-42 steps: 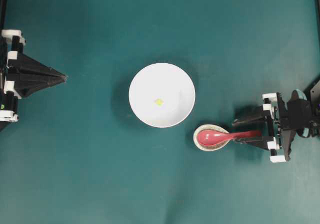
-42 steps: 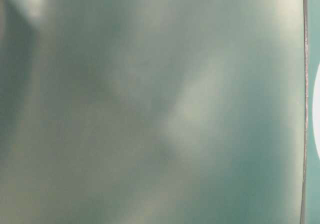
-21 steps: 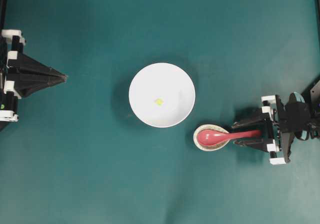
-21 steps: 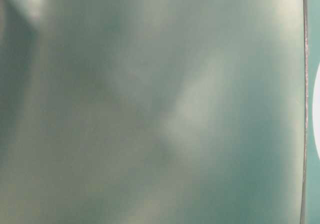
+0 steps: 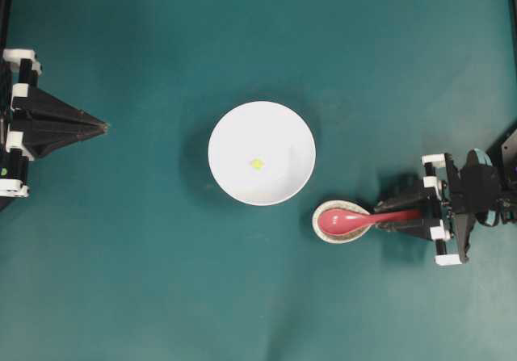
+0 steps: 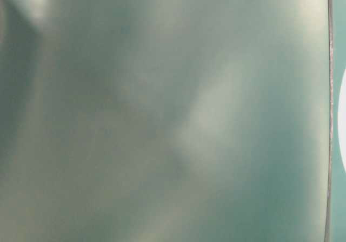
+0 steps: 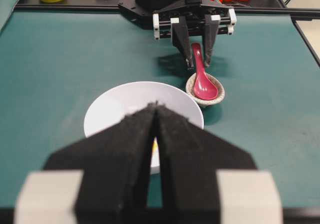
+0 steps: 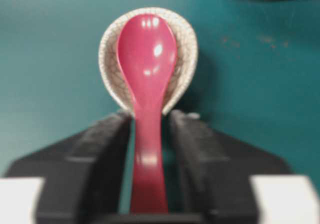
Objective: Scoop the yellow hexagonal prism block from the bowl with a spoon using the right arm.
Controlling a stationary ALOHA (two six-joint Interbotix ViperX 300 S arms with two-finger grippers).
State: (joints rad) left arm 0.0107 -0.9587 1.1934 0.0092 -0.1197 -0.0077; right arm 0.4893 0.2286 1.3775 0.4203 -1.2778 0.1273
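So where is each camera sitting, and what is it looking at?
Overhead: looks straight down at the table; white bowl, spoon, left tool and right tool show.
Table-level: only a green blur, nothing of the robot.
Left wrist: sits behind the shut left tool, faces across the bowl toward the right arm.
Right wrist: looks down between its fingers at the spoon.
Shared: spoon resting in a small dish.

The table-level view is a teal blur, with only a white sliver of the bowl (image 6: 343,124) cut off at its right edge. From the left wrist, closed jaws partly hide the yellow hexagonal prism block, and the spoon (image 8: 147,108) handle's end shows between the right jaws.
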